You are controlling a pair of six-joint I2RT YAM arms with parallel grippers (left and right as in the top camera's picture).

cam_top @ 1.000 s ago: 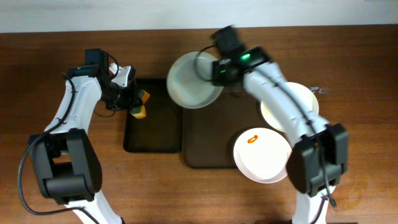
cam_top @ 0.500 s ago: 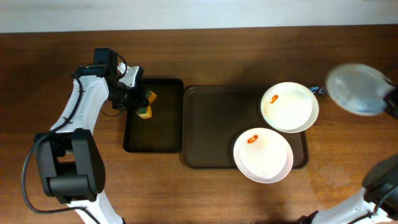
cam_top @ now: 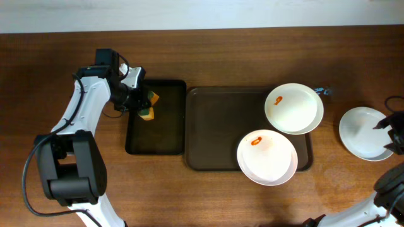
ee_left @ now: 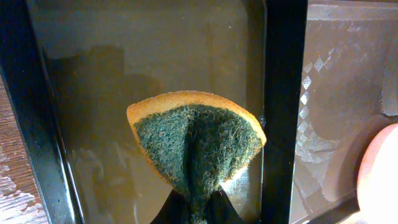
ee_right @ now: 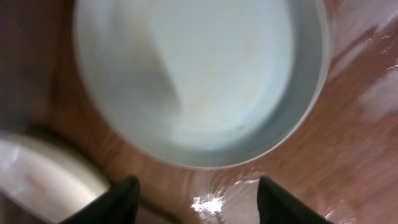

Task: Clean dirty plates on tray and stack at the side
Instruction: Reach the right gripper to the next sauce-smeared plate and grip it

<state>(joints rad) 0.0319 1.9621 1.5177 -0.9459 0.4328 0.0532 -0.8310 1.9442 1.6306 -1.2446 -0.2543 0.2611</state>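
The job stood roughly a third done on the counter. The tray held two dirty plates at its right end, and a smaller black tray lay just left of it.

The far plate and the near plate each carried an orange smear, so both looked to need scrubbing and moving. The clean plate lay bare on the wood, right of the tray, beginning the stack. All three sat flat and face up. Being round, they had no long axis to speak of.

Over the black tray's far part, the sponge was folded at its middle. Its green scouring side faced the wrist camera and its yellow edge arched away from the fingers. From overhead its length ran roughly near to far.

The left gripper pinched it at the fold. The right gripper hung spread just short of the clean plate's rim, gripping nothing.
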